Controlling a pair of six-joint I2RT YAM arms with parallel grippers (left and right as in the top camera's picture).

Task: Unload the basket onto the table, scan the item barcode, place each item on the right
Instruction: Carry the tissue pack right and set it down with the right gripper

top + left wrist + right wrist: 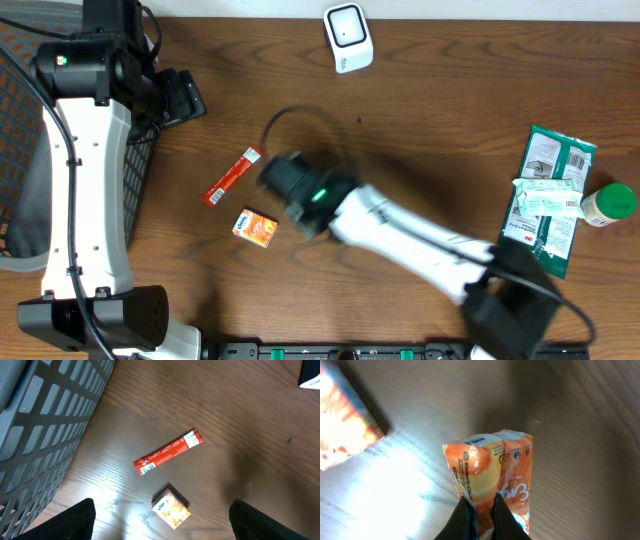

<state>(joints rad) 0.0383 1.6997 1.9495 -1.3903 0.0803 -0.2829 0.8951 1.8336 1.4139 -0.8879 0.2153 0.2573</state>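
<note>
My right gripper (pixel 480 502) is shut on the edge of an orange soft tissue pack (pixel 495 465), which is pinched between its two dark fingers just above the wooden table. From overhead the right gripper (pixel 284 180) is blurred at mid-table and hides the pack. The white barcode scanner (pixel 348 38) stands at the far edge of the table. My left gripper (pixel 161 505) is open, high above a small orange box (pixel 171 508) and a red stick packet (pixel 168 452); overhead, the left gripper (pixel 182 96) sits by the basket.
A dark mesh basket (pixel 20 150) stands at the left edge. Green packets (pixel 548 195) and a green-capped bottle (pixel 608 204) lie at the right. The small orange box (pixel 256 228) and red stick packet (pixel 232 175) lie left of the right gripper.
</note>
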